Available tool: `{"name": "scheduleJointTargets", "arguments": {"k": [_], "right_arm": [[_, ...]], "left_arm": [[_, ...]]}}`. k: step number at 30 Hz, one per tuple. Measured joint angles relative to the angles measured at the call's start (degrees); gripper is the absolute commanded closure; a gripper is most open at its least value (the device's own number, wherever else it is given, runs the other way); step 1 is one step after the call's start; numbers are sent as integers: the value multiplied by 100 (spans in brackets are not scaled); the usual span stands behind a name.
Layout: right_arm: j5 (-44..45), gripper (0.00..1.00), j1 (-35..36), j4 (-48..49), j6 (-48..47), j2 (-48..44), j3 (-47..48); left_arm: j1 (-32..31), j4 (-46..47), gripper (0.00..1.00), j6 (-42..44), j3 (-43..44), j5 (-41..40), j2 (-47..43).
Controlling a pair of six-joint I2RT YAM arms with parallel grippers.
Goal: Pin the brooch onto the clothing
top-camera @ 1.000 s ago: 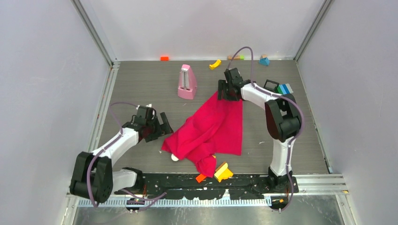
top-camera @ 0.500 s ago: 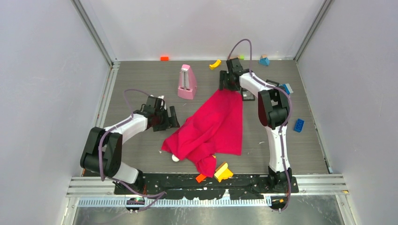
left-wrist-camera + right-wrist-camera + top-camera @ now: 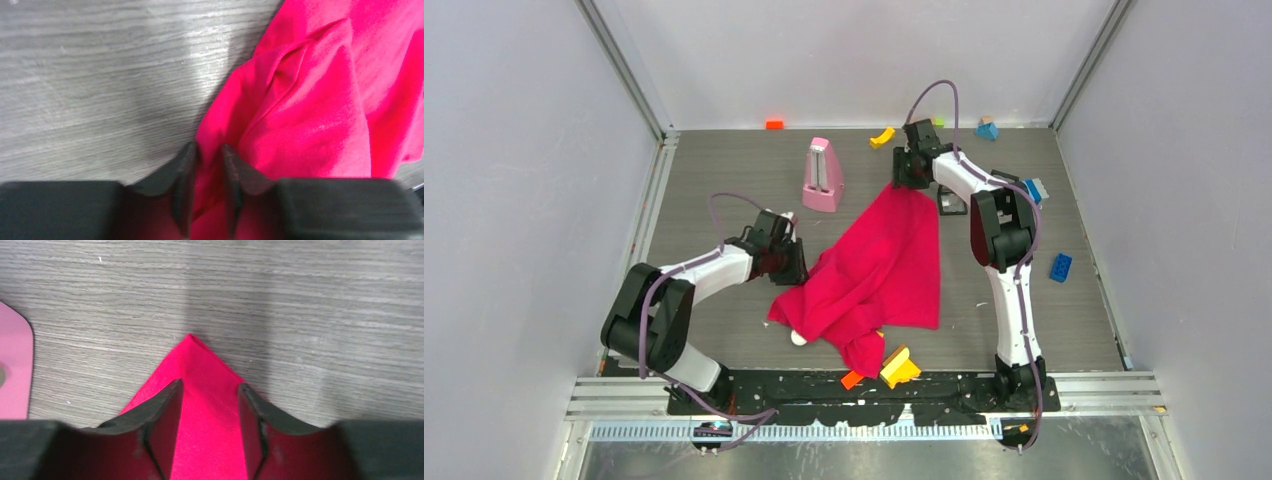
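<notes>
Crimson-pink clothing [image 3: 879, 270], a rumpled short-sleeved T-shirt, lies stretched across the middle of the grey wood-grain table [image 3: 714, 170]. It runs from a pointed far corner down to a bunched near end by the arms' bases.

At that far corner the right gripper [image 3: 207, 390] is set down on the cloth. Its jaws stand apart, one dark finger on either side of the corner. The fabric lies flat and unpinched between them, its tip poking out just beyond the fingertips.

On the shirt's left edge, about halfway along, the left gripper [image 3: 207, 152] pinches a raised fold of the fabric. Its fingers are close together, with cloth filling the narrow gap between them. In the left wrist view the rest of the shirt spreads away to the right.

A pink metronome [image 3: 824, 175] stands upright near the shirt's far corner, left of the right gripper and apart from the cloth. A small white object [image 3: 796, 337] shows at the shirt's near-left hem, touching it; what it is cannot be told. A yellow block [image 3: 900, 367] and an orange block [image 3: 851, 380] lie just beside the bunched near end. A blue block [image 3: 1060, 267] sits well apart to the right.
</notes>
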Motion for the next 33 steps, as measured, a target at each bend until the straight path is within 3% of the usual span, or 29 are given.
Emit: {"name": "scheduleJointTargets", "arguments": {"k": [3, 7, 12, 17, 25, 33], "right_arm": [[-98, 77, -7, 20, 4, 22, 11], [-243, 98, -13, 9, 59, 28, -7], [-295, 99, -15, 96, 94, -138, -286], [-317, 99, -11, 55, 162, -861, -1095], [-245, 99, -11, 101, 269, -2935, -1923], [-138, 99, -11, 177, 326, -5233, -2048]], "left_arm": [[-31, 4, 100, -103, -92, 11, -2], [-31, -74, 100, -219, -219, -184, -243], [-28, -516, 100, -214, -221, -793, -1165], [35, -1185, 100, -98, 76, -1495, -2144], [413, -2170, 100, 348, 1001, -2437, -3388], [470, -2776, 100, 1049, 2380, -2957, -3773]]}}
